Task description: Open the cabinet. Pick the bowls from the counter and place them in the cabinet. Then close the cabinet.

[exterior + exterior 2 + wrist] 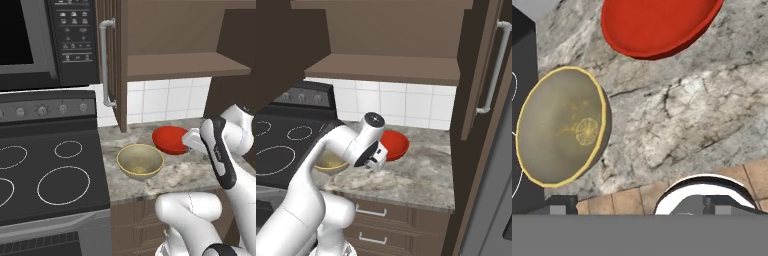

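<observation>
Bowls (140, 160) (170, 139) on counter (687, 115), both below cabinet (185, 65), doors swung wide for loading. Gripper (376, 161) hung above counter between tan and red, fingers spread, grasping nothing, probably poised to pick one.

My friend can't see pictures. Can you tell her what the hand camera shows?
Two round bowls sit apart on a speckled grey stone counter: a beige-tan bowl with a yellowish rim at left and a glossy red bowl at the top. The robot's open gripper hangs above them, holding nothing.
</observation>
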Available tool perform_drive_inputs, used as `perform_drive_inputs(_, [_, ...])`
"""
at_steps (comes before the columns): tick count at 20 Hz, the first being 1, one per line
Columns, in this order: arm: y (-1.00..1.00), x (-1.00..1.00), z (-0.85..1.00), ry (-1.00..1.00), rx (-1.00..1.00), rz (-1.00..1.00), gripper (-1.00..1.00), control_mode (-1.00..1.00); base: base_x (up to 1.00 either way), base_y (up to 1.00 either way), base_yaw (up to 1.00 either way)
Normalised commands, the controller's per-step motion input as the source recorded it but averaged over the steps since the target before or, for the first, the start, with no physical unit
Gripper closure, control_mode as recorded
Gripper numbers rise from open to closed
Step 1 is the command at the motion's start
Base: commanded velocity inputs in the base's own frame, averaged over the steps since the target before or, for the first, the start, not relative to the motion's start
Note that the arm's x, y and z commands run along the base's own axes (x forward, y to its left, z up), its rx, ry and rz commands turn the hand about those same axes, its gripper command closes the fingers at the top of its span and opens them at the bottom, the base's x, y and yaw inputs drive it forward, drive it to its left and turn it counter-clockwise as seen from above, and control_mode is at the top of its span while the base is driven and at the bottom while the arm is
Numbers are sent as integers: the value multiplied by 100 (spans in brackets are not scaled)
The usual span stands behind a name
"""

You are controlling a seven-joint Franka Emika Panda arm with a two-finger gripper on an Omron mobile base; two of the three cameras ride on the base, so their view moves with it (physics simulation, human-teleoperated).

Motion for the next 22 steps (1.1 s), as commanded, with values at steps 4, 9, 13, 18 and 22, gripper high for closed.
perform_drive_inputs(4, [4,24,-17,0,0,0,-100,-100,0,0,0])
perform_drive_inputs(9, [39,26,-9,-3,-4,-5,-100,-100,0,0,0])
perform_drive_inputs(13, [47,31,-6,-4,-8,-6,-100,-100,0,0,0])
perform_drive_inputs(18, [15,22,-26,0,0,-7,-100,-100,0,0,0])
perform_drive_inputs(22, [-3,0,-43,0,4,-1,-100,-100,0,0,0])
